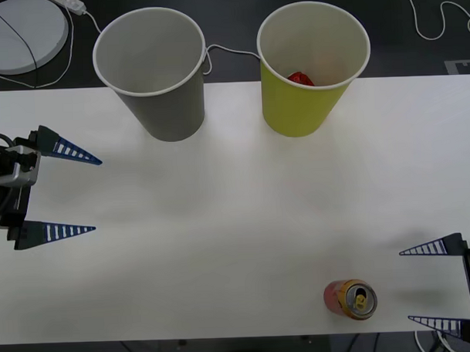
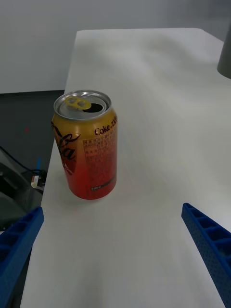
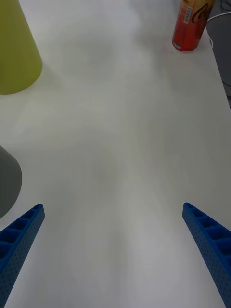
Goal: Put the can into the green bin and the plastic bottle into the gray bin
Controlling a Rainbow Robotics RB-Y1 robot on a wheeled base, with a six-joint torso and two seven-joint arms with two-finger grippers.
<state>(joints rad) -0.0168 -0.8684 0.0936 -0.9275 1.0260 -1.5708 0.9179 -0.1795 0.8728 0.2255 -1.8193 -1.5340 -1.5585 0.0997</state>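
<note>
I'm holding the right gripper wide open and empty beside the can, standing opened near the table's front edge: probably light, thin-walled, slick, so I'm aiming mid-body; left gripper idling open.

White tabletop with two paper bins and one drinks can standing on it.

The gray bin and the green bin stood side by side at the far edge, apart from each other. The can, upright and opened, stood near the front edge toward the right, well apart from both bins.
</note>
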